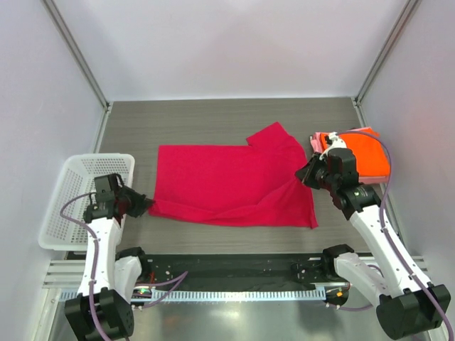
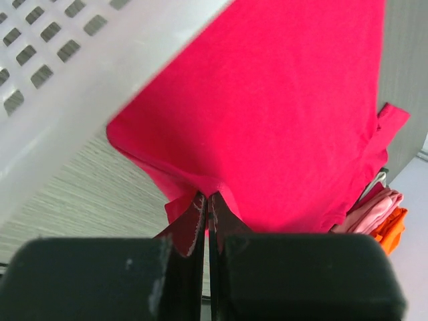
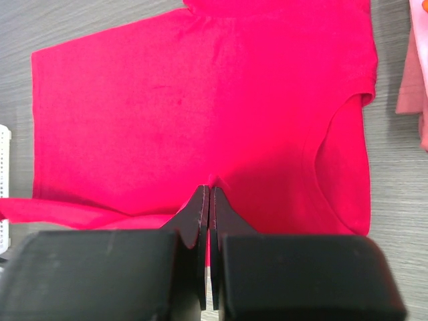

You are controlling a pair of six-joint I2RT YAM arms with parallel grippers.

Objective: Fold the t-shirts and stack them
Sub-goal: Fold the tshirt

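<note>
Jaws of the left gripper [image 2: 204, 198] and right gripper [image 3: 208, 191] clamp opposite edges of the crimson t-shirt [image 1: 227, 183] spread on the table [image 1: 206, 121], the orange t-shirt [image 1: 367, 160] and pink t-shirt [image 2: 372, 211] piled beside its right.

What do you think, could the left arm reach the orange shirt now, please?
Probably not: the orange shirt lies far right, beside the right tool, and the left tool is shut on the red shirt.
</note>
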